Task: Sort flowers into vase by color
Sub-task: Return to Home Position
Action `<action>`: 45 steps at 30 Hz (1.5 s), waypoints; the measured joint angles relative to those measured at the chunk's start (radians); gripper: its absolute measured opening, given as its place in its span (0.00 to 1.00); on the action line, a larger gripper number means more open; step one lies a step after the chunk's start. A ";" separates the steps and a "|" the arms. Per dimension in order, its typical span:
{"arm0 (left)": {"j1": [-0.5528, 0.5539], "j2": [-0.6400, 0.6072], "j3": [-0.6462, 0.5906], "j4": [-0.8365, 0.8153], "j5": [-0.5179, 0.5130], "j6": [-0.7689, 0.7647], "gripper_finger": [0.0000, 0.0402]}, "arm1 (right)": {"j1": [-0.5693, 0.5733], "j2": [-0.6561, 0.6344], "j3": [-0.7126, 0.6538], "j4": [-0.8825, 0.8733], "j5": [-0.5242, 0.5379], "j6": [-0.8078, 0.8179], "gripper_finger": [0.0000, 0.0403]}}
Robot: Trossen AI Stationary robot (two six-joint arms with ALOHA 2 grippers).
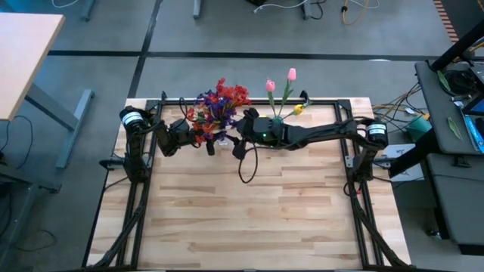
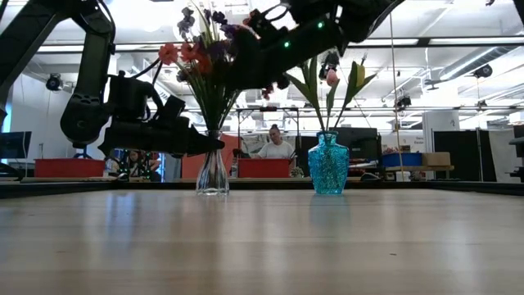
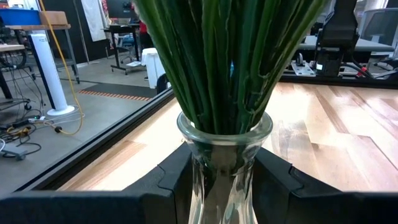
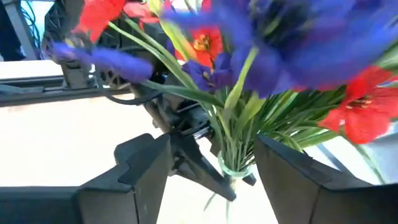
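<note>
1. Nearest the left wrist camera, the left gripper [image 3: 224, 186] is clenched on the clear vase [image 3: 224, 134]. Its dark fingers [image 3: 168, 183] press the glass on both sides just below the lip, where the bundle of green stems [image 3: 217, 62] enters.
2. That vase stands near the far edge of the table [image 1: 249, 227] and holds the red and purple flowers [image 1: 221, 102].
3. Just beside it, the blue vase [image 2: 328, 168] holds the pink tulips [image 1: 270, 85] and the yellow tulip [image 1: 299, 109]. No flower lies loose on the wood, so the sorting looks complete.
4. The right gripper [image 4: 211, 155] hangs released and empty beside the red and purple blooms, facing the clear vase. Its arm stretches across the table close to the blue vase.
5. Risk for the left arm: if it pulls away before the fingers spread fully, it would likely drag or tip the clear vase, which looks top-heavy under that bouquet.
6. Risk for the right arm: on the way out, its wrist could snag a bloom beside it, and its forearm could brush the tulip stems. Either contact may pull a flower out or topple a vase.
</note>
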 joint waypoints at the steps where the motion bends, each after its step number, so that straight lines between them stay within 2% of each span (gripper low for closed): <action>1: 0.000 0.000 0.000 0.000 0.000 -0.001 0.27 | 0.003 -0.010 0.000 -0.015 0.000 0.005 0.56; 8: 0.000 0.003 -0.001 -0.005 0.000 -0.010 0.32 | 0.013 -0.049 0.000 -0.069 0.001 0.013 0.61; 20: 0.000 0.002 -0.005 -0.021 0.000 -0.019 0.52 | 0.014 -0.056 0.000 -0.084 0.002 0.011 0.63; 30: 0.004 -0.068 -0.048 -0.006 -0.004 -0.037 0.65 | 0.014 -0.072 0.000 -0.114 0.005 0.020 0.63; 35: 0.012 -0.170 -0.144 -0.004 -0.069 -0.026 0.67 | 0.015 -0.090 0.000 -0.156 0.005 0.019 0.63; 42: 0.011 -0.389 -0.288 -0.005 -0.073 -0.032 0.66 | 0.039 -0.211 0.000 -0.273 0.003 -0.085 0.62; 45: -0.003 -0.481 -0.297 -0.048 -0.058 -0.050 0.65 | 0.054 -0.287 -0.022 -0.314 0.002 -0.138 0.62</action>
